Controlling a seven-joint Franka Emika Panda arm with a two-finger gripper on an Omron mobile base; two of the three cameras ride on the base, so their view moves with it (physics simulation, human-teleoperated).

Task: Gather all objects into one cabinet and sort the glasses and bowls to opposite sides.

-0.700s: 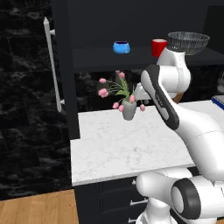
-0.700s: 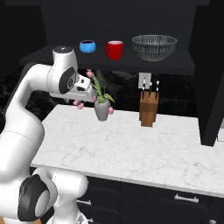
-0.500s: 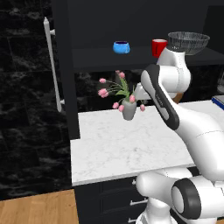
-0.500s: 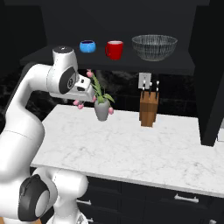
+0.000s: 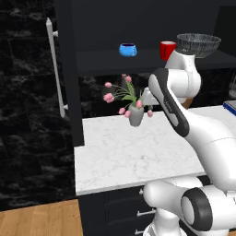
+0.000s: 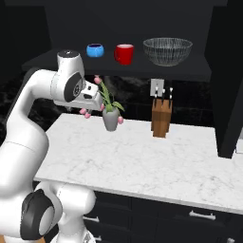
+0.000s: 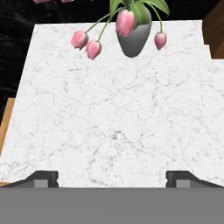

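While our tool [image 7: 112, 177] hangs empty with its jaws wide apart over the white worktop [image 7: 113, 127], facing the tulip vase [image 7: 133, 37] at 12 o'clock, we judge ourselves between carries. Blue cup [image 6: 95, 50], red mug [image 6: 124, 53] and grey bowl [image 6: 167, 51] already stand on the cabinet shelf [image 6: 118, 66] above, so next we must seek the orange cup.

occluded: red mug [image 5: 168, 50] lower right by arm | cropped: vase [image 7: 134, 38] top, upper frame edge
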